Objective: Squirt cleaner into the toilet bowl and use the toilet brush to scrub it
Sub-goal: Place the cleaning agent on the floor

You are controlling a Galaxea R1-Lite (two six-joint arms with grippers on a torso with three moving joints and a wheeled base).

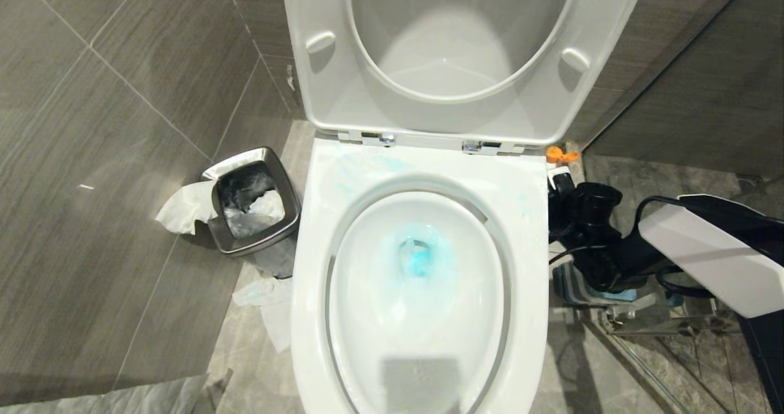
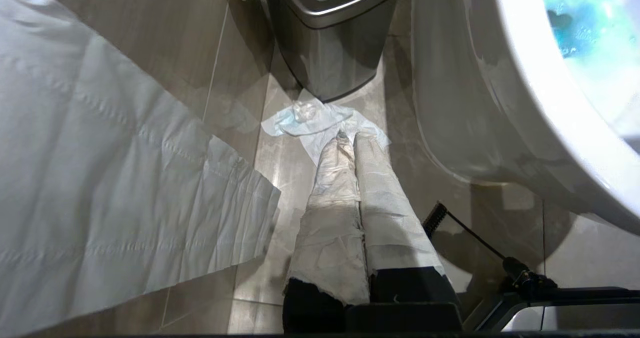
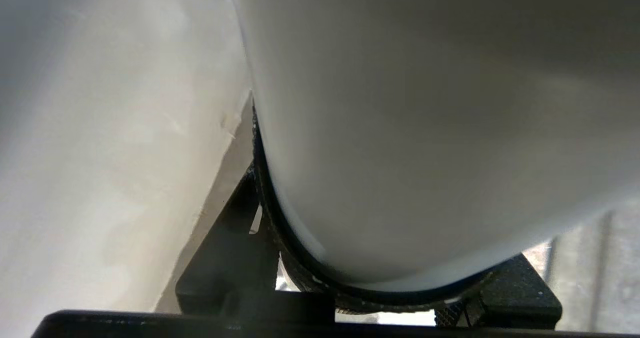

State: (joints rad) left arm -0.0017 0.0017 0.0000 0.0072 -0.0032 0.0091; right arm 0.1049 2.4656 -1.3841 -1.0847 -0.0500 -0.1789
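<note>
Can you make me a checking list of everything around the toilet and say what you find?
Surface: grey floor tiles, littered.
Job's things: toilet bowl open, blue cleaner in its water; cleaner bottle beside the bowl; brush not seen, striped holder partly hidden.
Clutter: steel bin stuffed with paper; tissue on the floor; big paper sheet.
Grippers: left claw shut, empty, above the tissue; right claw apparently gripping the bottle.
Cables: black cable along the right arm.
Surroundings: grey tiled wall.
</note>
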